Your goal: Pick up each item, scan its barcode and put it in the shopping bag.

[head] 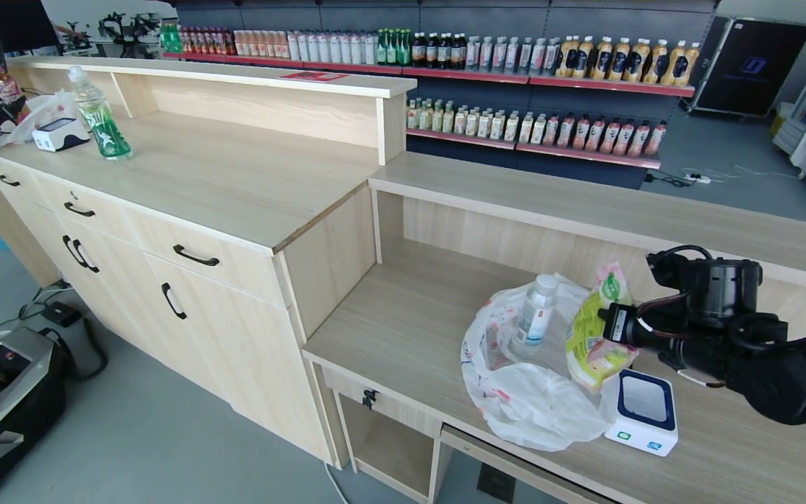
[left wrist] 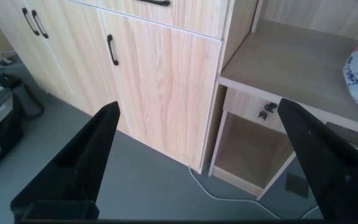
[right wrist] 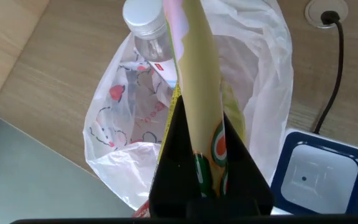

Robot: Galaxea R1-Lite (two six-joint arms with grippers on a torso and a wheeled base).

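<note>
- The right end effector [head: 613, 323] is clenched on a green snack packet [head: 592, 329], held upright over the open mouth of the shopping bag [head: 522, 399]. I judge this to be the bagging step.
- The next move calls for lowering the packet and letting go clear of the bottle [head: 536, 315] standing inside the bag.
- The scanner [head: 644, 413] sits just beside the bag on the table [head: 403, 315].
- The left end effector [left wrist: 197, 109] hangs released, well apart from the bag.

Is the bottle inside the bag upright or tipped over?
Upright: the bottle stands in the open bag, its cap on top.
</note>
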